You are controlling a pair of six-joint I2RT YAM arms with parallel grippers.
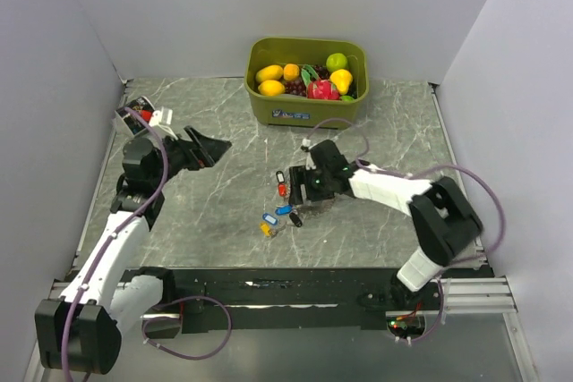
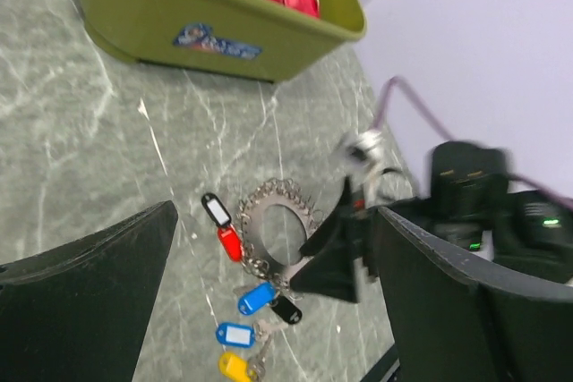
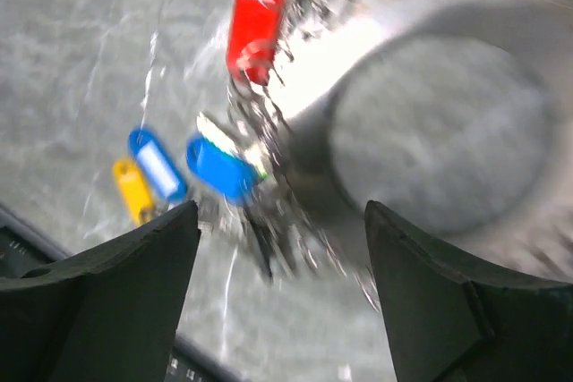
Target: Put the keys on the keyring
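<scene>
The keyring point(image 2: 261, 196), a grey chain loop, lies on the marble table with a black tag point(image 2: 215, 209) and a red tag point(image 2: 230, 241) at its edge. A blue tag point(image 2: 257, 298) and a black tag point(image 2: 286, 309) lie at its near side. Another blue key point(image 2: 235, 335) and a yellow key point(image 2: 233, 366) lie loose beside it. My right gripper point(image 1: 300, 192) is open just over the ring, which is blurred in the right wrist view point(image 3: 358, 69). My left gripper point(image 1: 204, 149) is open and empty, off to the left.
A green bin point(image 1: 304, 112) of toy fruit stands at the back centre, also in the left wrist view point(image 2: 224, 33). White walls close the table on the left, back and right. A black rail point(image 1: 269, 291) runs along the near edge.
</scene>
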